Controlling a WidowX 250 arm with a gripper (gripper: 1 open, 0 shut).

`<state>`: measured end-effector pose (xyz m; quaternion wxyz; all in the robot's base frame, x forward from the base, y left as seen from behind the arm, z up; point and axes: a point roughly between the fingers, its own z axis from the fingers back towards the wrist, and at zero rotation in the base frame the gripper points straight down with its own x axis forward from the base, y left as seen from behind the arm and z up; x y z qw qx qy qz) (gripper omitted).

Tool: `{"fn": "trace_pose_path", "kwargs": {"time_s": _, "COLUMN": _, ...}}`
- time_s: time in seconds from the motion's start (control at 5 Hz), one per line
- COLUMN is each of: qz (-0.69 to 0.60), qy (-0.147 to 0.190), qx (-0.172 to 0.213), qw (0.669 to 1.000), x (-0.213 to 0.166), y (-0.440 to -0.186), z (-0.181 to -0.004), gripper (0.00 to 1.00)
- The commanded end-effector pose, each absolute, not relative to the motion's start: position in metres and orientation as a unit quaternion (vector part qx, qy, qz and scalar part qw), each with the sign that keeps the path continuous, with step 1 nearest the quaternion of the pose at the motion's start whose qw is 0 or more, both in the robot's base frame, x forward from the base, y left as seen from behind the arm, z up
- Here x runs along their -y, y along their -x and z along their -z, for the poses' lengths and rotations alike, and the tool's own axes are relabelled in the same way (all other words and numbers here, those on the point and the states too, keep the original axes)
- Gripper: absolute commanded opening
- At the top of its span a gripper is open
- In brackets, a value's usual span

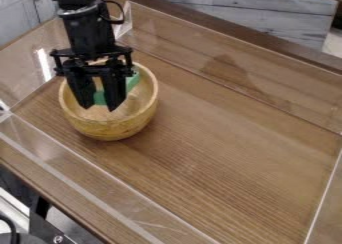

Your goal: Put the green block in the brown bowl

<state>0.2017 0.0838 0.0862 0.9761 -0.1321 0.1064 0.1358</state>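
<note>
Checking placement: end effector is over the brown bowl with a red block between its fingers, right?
Not quite: the block between the fingers is green, not red. The rest holds: the end effector is over the brown bowl, reaching into it. The camera view shows this.

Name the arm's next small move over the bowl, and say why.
Probably open the end effector and let go. The green block sits between its fingers, already down inside the bowl, within the rim, so releasing should drop it onto the bowl's floor. How far it hangs above the floor is hard to tell.
</note>
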Motion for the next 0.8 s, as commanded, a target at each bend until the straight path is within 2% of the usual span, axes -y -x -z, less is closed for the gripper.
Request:
{"fn": "trace_pose_path", "kwargs": {"time_s": 0.0, "qz": -0.131, "qy": 0.128, "qx": -0.088, "qw": 0.979, "x": -0.0857, "y": -0.2073, "z": -0.0911, "gripper": 0.00}}
{"fn": "trace_pose_path", "kwargs": {"time_s": 0.6, "qz": -0.131, "qy": 0.132, "qx": -0.086, "qw": 0.979, "x": -0.0844, "y": -0.2095, "z": -0.0856, "gripper": 0.00}}
